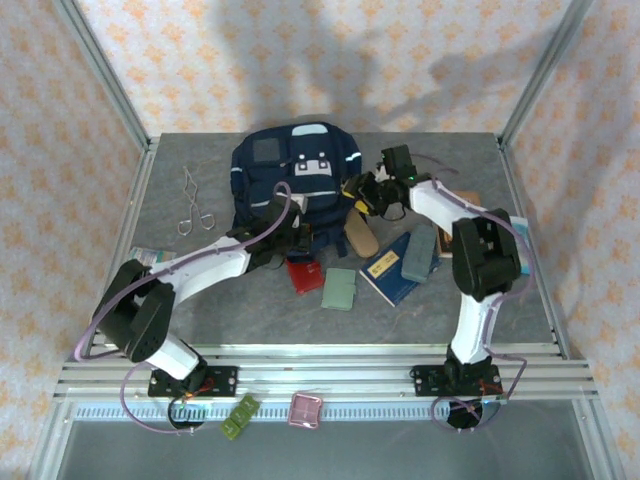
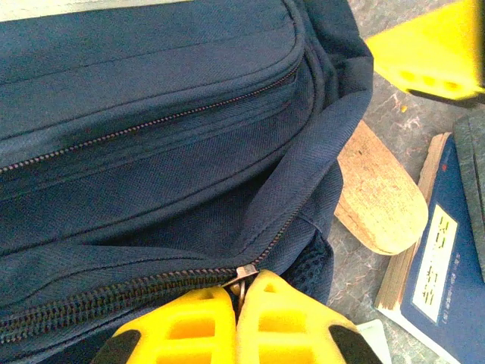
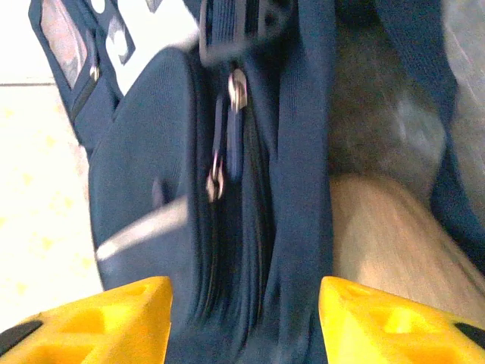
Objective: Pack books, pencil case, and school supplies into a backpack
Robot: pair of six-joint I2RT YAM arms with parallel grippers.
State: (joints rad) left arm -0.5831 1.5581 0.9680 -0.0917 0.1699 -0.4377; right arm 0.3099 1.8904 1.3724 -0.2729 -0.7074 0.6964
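backpack (image 1: pixel 290 165) is lying at the twelve o'clock end of the bench (image 1: pixel 250 320). left tool (image 2: pixel 236 294) is sitting at the bag's six o'clock edge, clenched on the zipper pull (image 2: pixel 242 274). right tool (image 3: pixel 242 318) is hanging released at the bag's three o'clock side, its jaws standing apart with the zippered side wall showing between them. pencil case (image 1: pixel 362 240) is lying at the bag's five o'clock corner, between both tools. red case (image 1: pixel 303 275), green case (image 1: pixel 340 290), blue book (image 1: pixel 392 268) and grey slab (image 1: pixel 420 252) are lying nearer six o'clock.
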